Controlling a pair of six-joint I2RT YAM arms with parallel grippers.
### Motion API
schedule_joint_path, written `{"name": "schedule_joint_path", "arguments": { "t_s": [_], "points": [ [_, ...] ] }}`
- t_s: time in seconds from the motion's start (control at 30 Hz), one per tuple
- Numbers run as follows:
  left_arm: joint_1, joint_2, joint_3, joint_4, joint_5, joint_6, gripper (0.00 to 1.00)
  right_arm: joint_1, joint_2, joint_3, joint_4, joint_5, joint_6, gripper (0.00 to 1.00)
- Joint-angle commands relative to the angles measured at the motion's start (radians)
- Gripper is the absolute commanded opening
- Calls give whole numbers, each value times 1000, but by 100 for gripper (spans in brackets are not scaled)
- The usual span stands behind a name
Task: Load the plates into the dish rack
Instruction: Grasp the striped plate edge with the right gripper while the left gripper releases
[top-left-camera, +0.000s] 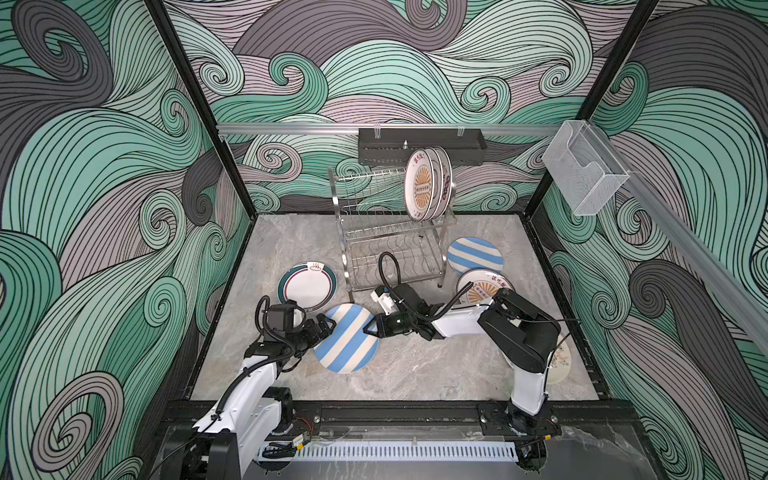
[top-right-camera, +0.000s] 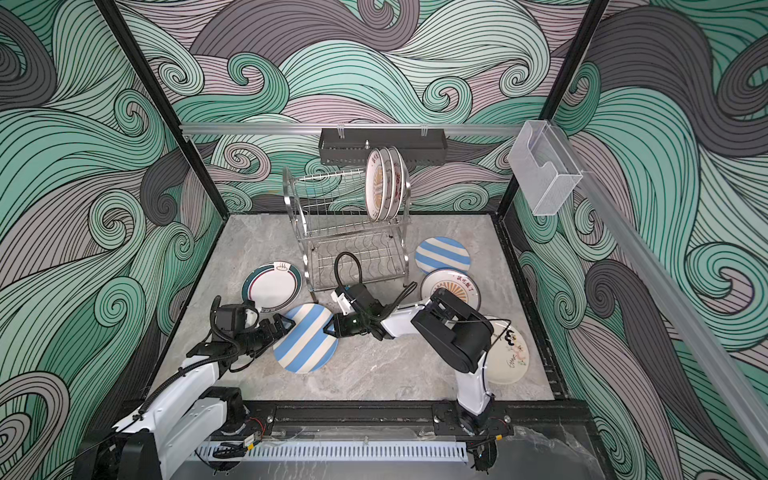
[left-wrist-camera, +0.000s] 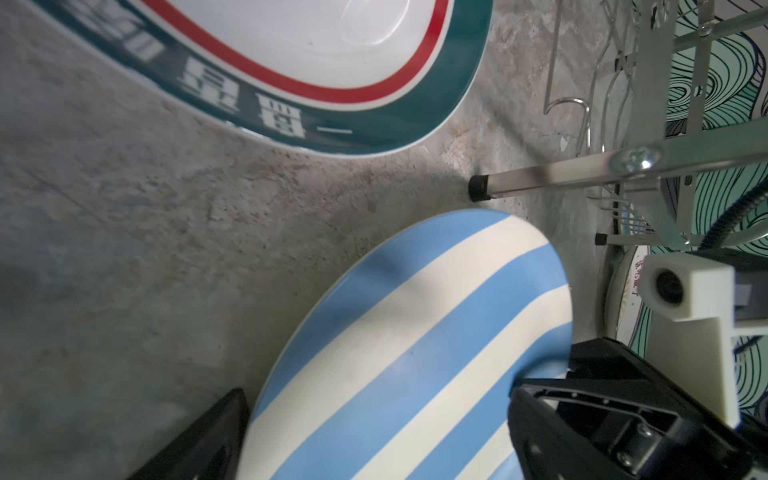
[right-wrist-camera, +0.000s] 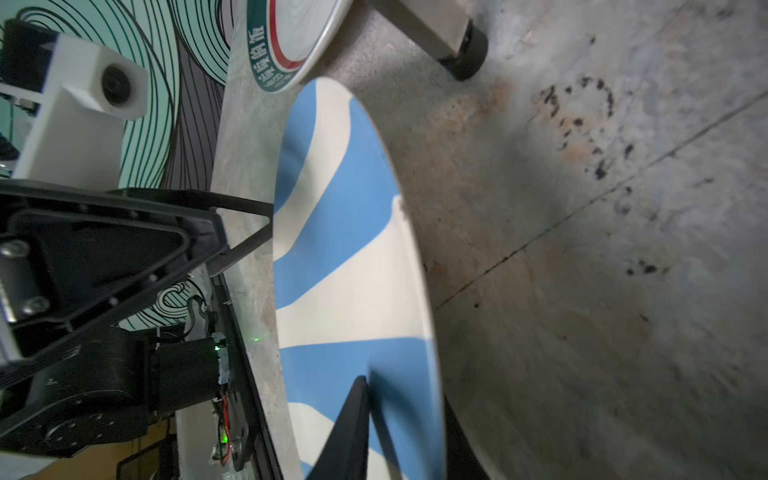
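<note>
A blue-and-white striped plate (top-left-camera: 347, 338) (top-right-camera: 305, 343) is tilted off the table at the front centre, between my two grippers. My right gripper (top-left-camera: 370, 328) (right-wrist-camera: 403, 436) is closing on its right rim, with one finger (right-wrist-camera: 349, 428) on the striped face and the other behind. My left gripper (top-left-camera: 327, 327) stands open at the plate's left edge, and one finger (left-wrist-camera: 208, 436) shows beside the rim. The dish rack (top-left-camera: 390, 232) stands behind with three plates (top-left-camera: 426, 185) upright in its upper tier.
A green-rimmed plate (top-left-camera: 307, 286) lies left of the rack. A second striped plate (top-left-camera: 475, 255) and a sunburst plate (top-left-camera: 484, 289) lie to its right. Another plate (top-left-camera: 561, 365) is half hidden under the right arm. A black tray (top-left-camera: 419, 145) and a clear box (top-left-camera: 586, 170) hang on the wall rail.
</note>
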Motion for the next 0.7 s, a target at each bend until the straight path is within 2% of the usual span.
{"name": "schedule_joint_path", "arguments": {
  "t_s": [0.0, 0.37, 0.5, 0.67],
  "points": [
    [-13, 1, 11, 24, 45, 18, 99, 8, -47, -16, 3, 33, -18, 17],
    [-12, 0, 111, -89, -117, 0, 99, 6, -225, -81, -81, 101, -45, 1],
    [-12, 2, 156, -83, -159, 21, 98, 6, -360, -119, -168, 159, -78, 0],
    [-10, 46, 230, -99, -176, 52, 99, 6, -595, -117, -398, 265, -152, 0]
  ]
}}
